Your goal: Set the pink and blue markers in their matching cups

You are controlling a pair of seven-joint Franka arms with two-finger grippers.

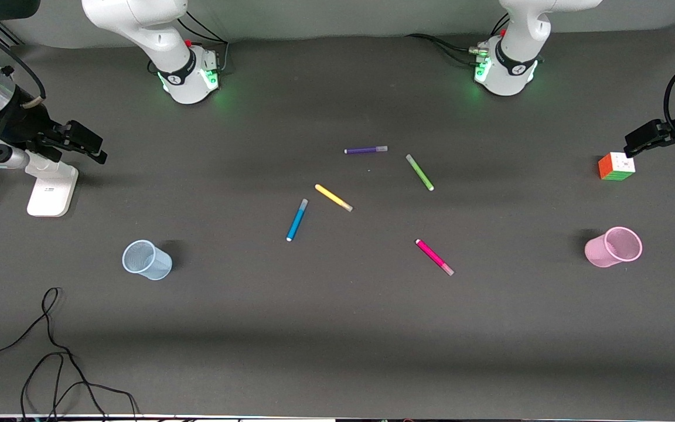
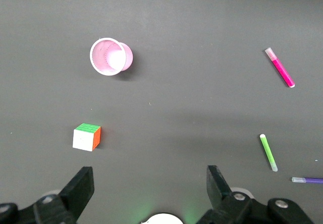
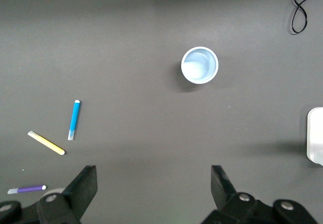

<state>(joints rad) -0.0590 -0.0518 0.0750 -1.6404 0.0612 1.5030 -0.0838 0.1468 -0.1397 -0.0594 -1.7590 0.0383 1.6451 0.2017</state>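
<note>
Pink marker (image 1: 434,257) flat beside nothing; both grippers (image 2: 150,183) (image 3: 154,183) wide open, high; thin pens could roll or slip when pinched.

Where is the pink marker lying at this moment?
The pink marker lies flat on the table, nearer the front camera than the green marker, between the blue marker and the pink cup.

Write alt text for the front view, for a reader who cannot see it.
Five markers lie scattered mid-table: purple marker, green marker, yellow marker, blue marker and pink marker. The blue cup stands toward the right arm's end, the pink cup toward the left arm's end beside a puzzle cube. Both grippers hang open at the table's ends, holding nothing.
</note>
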